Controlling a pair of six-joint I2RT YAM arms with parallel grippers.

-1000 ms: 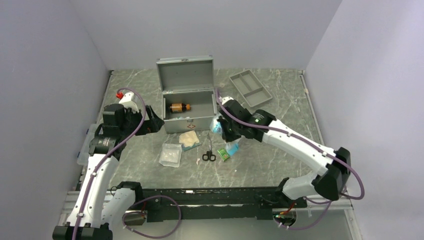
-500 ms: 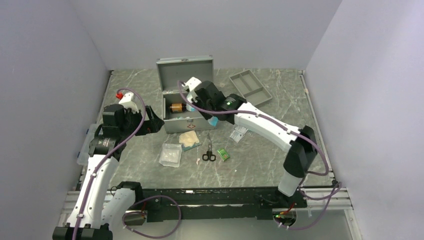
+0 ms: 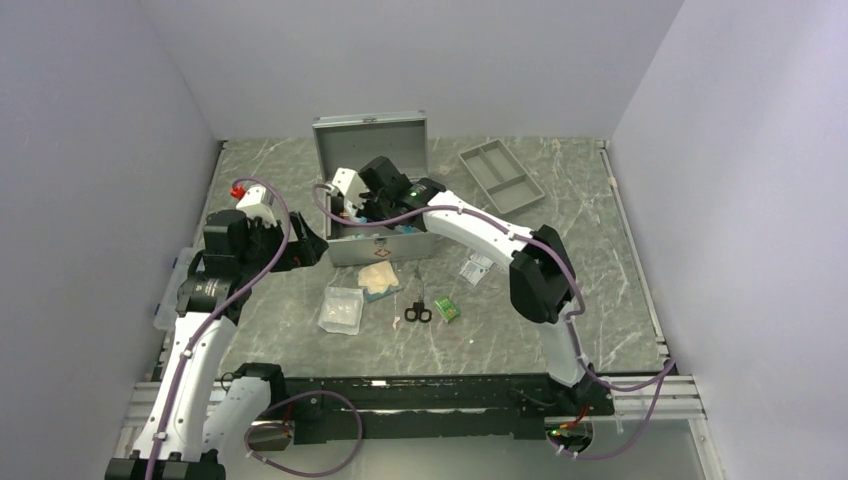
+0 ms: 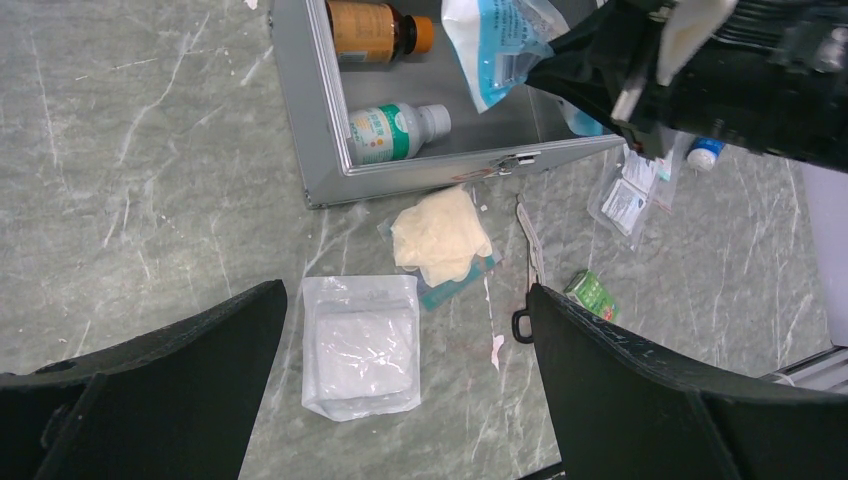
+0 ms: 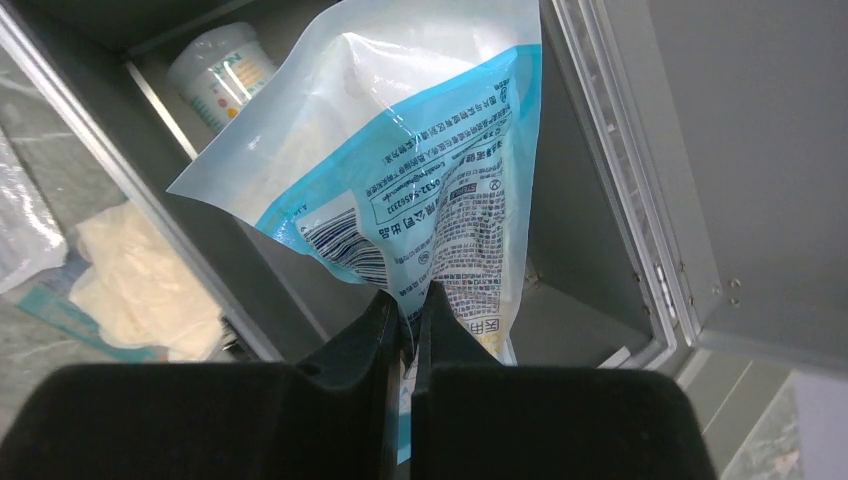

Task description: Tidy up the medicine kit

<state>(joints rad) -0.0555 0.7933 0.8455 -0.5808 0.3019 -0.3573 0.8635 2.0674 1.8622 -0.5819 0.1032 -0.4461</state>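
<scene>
The medicine kit (image 3: 375, 250) stands open at the middle back, lid upright. Inside lie a brown bottle (image 4: 370, 30) and a white bottle with a green label (image 4: 395, 130). My right gripper (image 5: 410, 310) is shut on the lower edge of a blue-and-white pouch (image 5: 420, 170), which hangs over the kit's open compartment (image 4: 500, 45). My left gripper (image 4: 405, 295) hovers open to the kit's left front (image 3: 305, 245), above a clear packet with a white pad (image 4: 362, 345). It holds nothing.
In front of the kit lie a cream glove on its wrapper (image 4: 440, 235), scissors (image 4: 527, 270), a small green box (image 4: 592, 293) and a sachet bag (image 4: 625, 200). A grey divided tray (image 3: 500, 177) sits back right. A clear plastic box (image 3: 168, 300) sits at the left edge.
My right arm has swung left from the table beside the kit to over its open compartment, carrying the pouch. The left arm has not moved.
</scene>
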